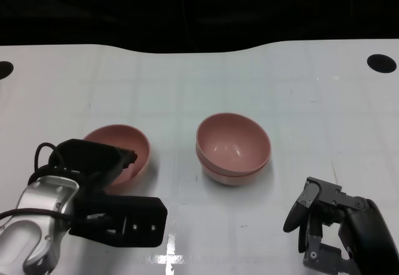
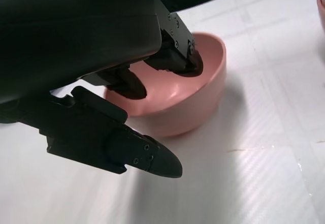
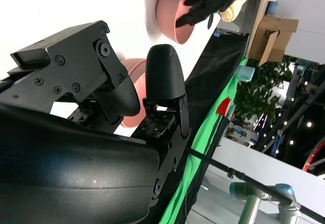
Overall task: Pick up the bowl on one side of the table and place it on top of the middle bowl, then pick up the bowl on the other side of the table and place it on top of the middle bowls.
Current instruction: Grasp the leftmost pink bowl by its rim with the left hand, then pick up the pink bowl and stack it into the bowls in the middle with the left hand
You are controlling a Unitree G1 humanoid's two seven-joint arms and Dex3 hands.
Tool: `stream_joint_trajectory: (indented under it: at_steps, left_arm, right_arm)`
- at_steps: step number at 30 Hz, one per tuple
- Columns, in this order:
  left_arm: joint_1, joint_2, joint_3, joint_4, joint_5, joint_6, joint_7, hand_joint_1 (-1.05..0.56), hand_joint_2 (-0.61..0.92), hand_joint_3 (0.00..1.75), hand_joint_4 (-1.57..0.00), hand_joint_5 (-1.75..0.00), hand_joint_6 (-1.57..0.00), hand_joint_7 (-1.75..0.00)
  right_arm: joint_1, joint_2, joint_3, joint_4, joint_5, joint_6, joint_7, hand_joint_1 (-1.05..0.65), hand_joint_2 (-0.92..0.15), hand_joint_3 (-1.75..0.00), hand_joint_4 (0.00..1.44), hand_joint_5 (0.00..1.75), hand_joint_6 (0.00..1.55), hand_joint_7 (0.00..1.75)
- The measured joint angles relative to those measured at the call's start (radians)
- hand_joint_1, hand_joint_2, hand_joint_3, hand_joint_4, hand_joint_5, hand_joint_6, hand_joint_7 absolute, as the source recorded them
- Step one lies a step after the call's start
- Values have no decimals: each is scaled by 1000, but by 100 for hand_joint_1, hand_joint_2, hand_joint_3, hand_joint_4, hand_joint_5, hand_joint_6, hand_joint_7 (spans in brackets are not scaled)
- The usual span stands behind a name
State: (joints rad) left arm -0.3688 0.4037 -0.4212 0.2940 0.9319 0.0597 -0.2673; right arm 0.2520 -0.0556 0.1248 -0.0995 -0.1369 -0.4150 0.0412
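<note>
White table | left hand hides side bowl rim, grip unclear | right hand empty, shut

I see a white table, black beyond at 12 o'clock; green cloth, plants, a cardboard box.

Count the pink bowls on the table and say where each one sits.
3. Two form the middle stack, one nested in the other. The third, the left bowl, stands alone with the left hand at its rim. None seem hidden.

No readable text or labels anywhere.
</note>
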Motion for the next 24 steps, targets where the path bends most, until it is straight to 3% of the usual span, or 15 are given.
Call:
stream_joint_trajectory:
  at_steps: [1, 4, 5, 6, 7, 8, 10, 13, 14, 16, 17, 24]
  left_arm:
    - [-13, -10, -2, 45, -23, -25, 15, -32, 92, 13, -78, -133, -100, -13]
    - [-50, -17, -4, 122, -63, -73, 70, -30, 92, 14, -77, -149, -109, -14]
    - [-58, -17, -4, 135, -71, -85, 90, -27, 92, 20, -77, -164, -105, -52]
    - [-61, -16, -5, 147, -74, -100, 116, -26, 92, 22, -77, -169, -97, -77]
    - [-61, -16, -7, 157, -76, -115, 141, -26, 92, 23, -77, -172, -93, -90]
    - [-61, -16, -7, 164, -79, -127, 173, -25, 89, 40, -82, -173, -77, -133]
    - [-59, -16, -6, 165, -86, -147, 223, -25, 87, 49, -84, -174, -67, -159]
    - [-54, -16, -8, 168, -99, -160, 251, -25, 86, 53, -85, -175, -63, -167]
    - [-49, -15, -8, 167, -98, -161, 269, -23, 73, 70, -89, -175, -62, -172]
    - [-31, -14, -2, 132, -93, -167, 346, -23, 63, 91, -91, -175, -60, -172]
    - [-27, -13, 0, 111, -93, -177, 377, -24, 59, 101, -90, -175, -65, -163]
    - [-28, -3, 21, 14, -93, -193, 425, -25, 48, 106, -88, -175, -71, -153]
  right_arm:
    - [0, 0, 0, 0, -2, -1, 0, -5, -28, -158, 94, 175, 84, 152]
    - [-1, 0, -2, 1, -4, -3, 0, -5, -27, -159, 93, 175, 84, 152]
    - [-1, 0, -2, 1, -4, -3, 0, -5, -27, -159, 93, 175, 84, 152]
    - [-1, 0, -2, 1, -4, -3, 0, -5, -27, -159, 93, 175, 84, 152]
    - [-1, 0, -2, 1, -4, -3, 0, -5, -27, -159, 93, 175, 84, 152]
    - [-1, 0, -2, 1, -4, -3, -1, -5, -27, -159, 93, 175, 84, 151]
    - [-1, 0, -2, 1, -4, -3, -1, -5, -27, -159, 93, 175, 84, 151]
    - [-1, 0, -2, 1, -4, -3, -1, -5, -27, -159, 94, 175, 84, 151]
    - [-1, 0, -2, 1, -4, -4, 0, -5, -27, -159, 94, 175, 84, 151]
    - [0, 0, -3, 3, -4, -17, -1, -5, -27, -159, 94, 175, 84, 151]
    - [0, 0, -3, 4, -4, -20, -1, -5, -27, -159, 93, 175, 84, 151]
    - [-2, 0, -5, 11, -4, -27, -1, -5, -26, -159, 94, 175, 84, 151]
